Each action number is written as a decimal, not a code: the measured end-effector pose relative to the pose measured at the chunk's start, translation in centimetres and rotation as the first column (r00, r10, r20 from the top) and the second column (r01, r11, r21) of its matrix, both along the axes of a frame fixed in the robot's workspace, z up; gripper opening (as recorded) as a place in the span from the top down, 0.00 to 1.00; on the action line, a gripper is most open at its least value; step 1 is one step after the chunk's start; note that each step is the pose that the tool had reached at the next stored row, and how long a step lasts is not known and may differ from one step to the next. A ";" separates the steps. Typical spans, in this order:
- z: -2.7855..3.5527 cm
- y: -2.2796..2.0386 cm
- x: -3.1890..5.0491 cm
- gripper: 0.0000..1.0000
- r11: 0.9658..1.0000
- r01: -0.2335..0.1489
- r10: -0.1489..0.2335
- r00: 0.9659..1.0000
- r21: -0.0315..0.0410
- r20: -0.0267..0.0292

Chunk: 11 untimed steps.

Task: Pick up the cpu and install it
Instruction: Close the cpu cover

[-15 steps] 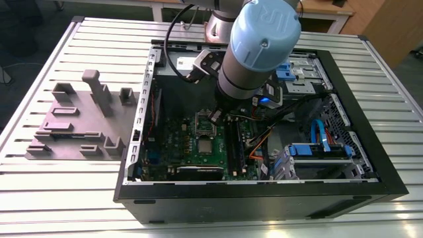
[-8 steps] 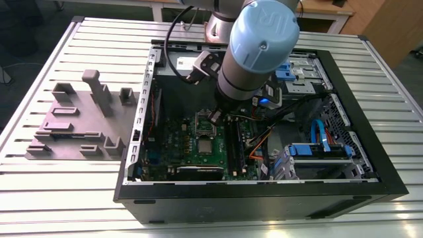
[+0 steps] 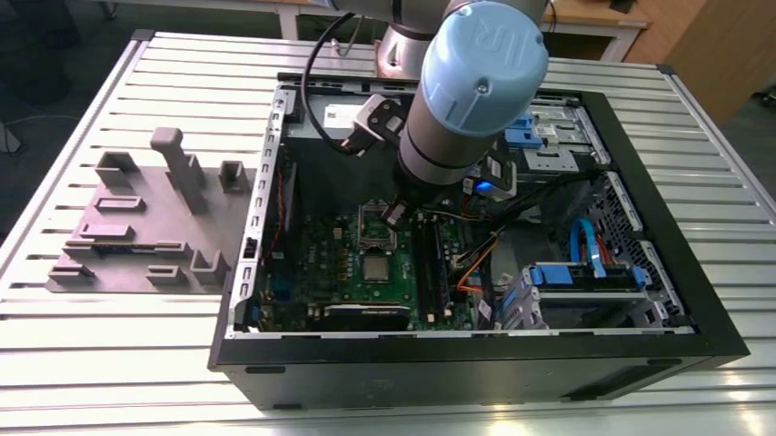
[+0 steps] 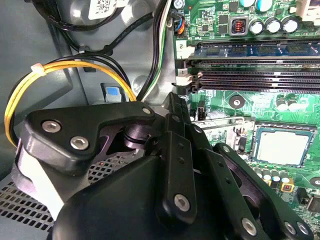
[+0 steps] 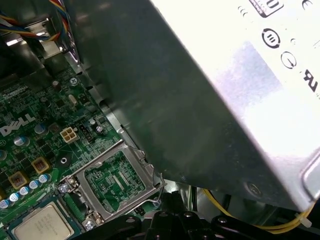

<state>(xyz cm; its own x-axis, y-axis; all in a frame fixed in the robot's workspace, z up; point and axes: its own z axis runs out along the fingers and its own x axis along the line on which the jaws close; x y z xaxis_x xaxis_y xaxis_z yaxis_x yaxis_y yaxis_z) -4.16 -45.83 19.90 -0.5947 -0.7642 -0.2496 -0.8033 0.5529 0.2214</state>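
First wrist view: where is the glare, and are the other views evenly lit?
First wrist view: glare whitens the metal box, while the cpu is evenly lit. Second wrist view: the motherboard is bright without glare. Exterior view: the table shines at the picture's bottom edge.

The cpu [image 4: 280,146] top is satin silver metal; motherboard [image 4: 212,22] glossy green; tabletop [image 3: 122,363] ribbed matt metal; case [image 3: 485,372] matt black
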 end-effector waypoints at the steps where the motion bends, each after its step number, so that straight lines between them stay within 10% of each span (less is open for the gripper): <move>1: 0.03 0.00 0.01 0.89 1.000 0.000 0.000 1.000 0.001 0.000; 11: 0.03 0.12 0.04 0.89 1.000 0.000 0.000 1.000 0.004 0.000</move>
